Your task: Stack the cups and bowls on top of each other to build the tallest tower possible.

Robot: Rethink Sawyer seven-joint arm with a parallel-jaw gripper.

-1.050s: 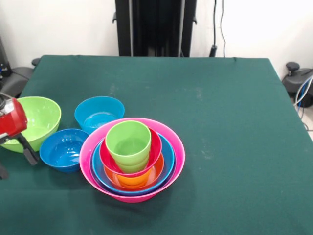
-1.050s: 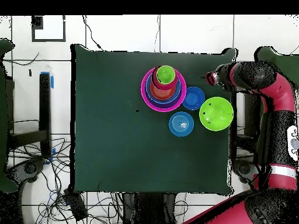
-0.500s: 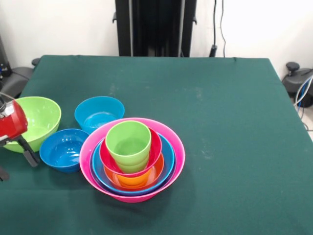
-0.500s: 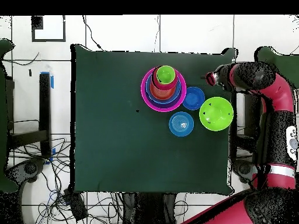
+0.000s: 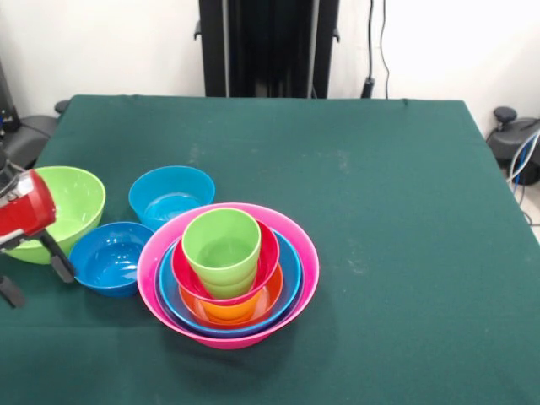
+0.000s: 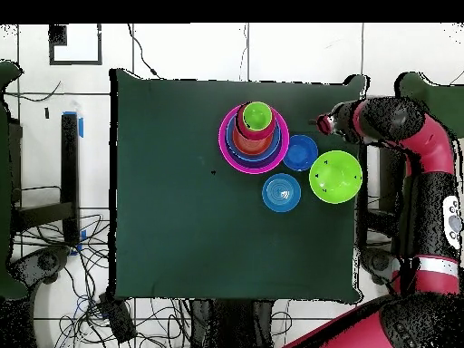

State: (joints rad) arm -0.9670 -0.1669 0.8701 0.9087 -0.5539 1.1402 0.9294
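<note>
Nesting is partly done: the tower (image 5: 228, 274) sits toward the table's (image 5: 380, 194) front-left in the front view, with the big pink bowl (image 5: 297, 291) outermost, then a blue bowl (image 5: 285, 287), an orange piece (image 5: 236, 308), a red-pink bowl (image 5: 266, 253) and the lime green cup (image 5: 221, 251) upright on top. Judging from this, most of the pieces are stacked. Three bowls are left loose on the cloth, all beside the tower: a dark blue bowl (image 5: 110, 257) just left of the pink rim, a sky blue bowl (image 5: 171, 194) just behind it, and a large lime green bowl (image 5: 63, 207) furthest left. Overhead shows the same layout, tower (image 6: 254, 136) with the three loose bowls clustered on one side. The gripper (image 5: 34, 278) hangs at the left edge near the dark blue and green bowls, two black fingers (image 5: 61, 266) spread apart, holding nothing. Next step is probably grabbing one of the loose bowls; cannot tell which one it is aimed at.
</note>
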